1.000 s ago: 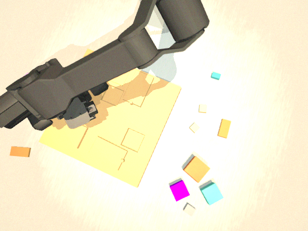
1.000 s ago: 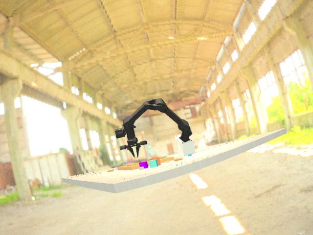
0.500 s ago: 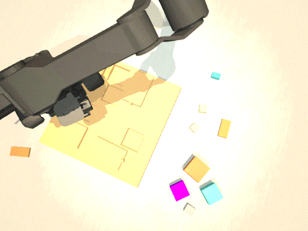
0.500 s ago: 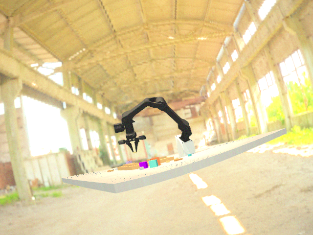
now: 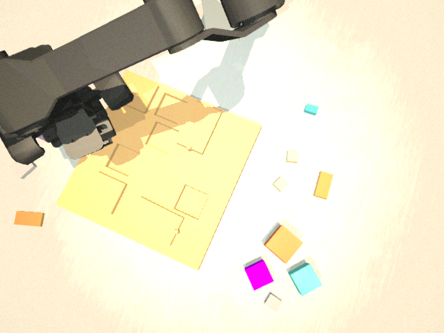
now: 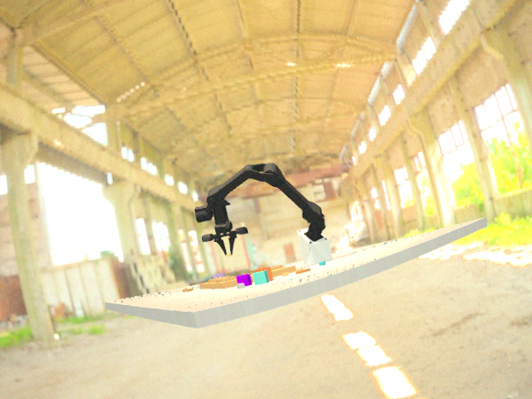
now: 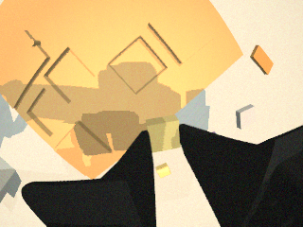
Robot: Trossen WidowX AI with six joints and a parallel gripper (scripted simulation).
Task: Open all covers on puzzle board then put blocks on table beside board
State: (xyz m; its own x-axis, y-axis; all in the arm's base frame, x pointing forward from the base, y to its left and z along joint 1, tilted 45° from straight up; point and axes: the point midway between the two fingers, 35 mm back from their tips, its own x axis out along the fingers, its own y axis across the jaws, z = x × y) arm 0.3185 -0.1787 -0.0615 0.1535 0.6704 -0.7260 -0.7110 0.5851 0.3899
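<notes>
My gripper [image 6: 229,253] [image 7: 163,133] is shut on a small pale yellow block [image 7: 163,139], high over the board's left part; the top view hides the fingertips behind the arm. The yellow board [image 5: 225,154] [image 6: 217,283] [image 7: 199,43] shows thin outlines and small pins, and its covers are hard to tell from its surface. An orange block [image 5: 283,243], a magenta block [image 5: 259,275] [image 6: 243,279] and a turquoise block [image 5: 304,279] [image 6: 260,277] rest on the table off the board. A purple block [image 5: 42,137] [image 6: 219,275] is mostly hidden beyond the board's left edge.
Flat orange pieces lie left [image 5: 29,218] [image 7: 262,60] and right [image 5: 323,184] of the board. Small cream pieces [image 5: 292,156] [image 5: 279,184], a cyan piece [image 5: 311,109] and a whitish cube [image 5: 273,301] lie on the right. A small yellow cube [image 7: 163,170] lies off the board.
</notes>
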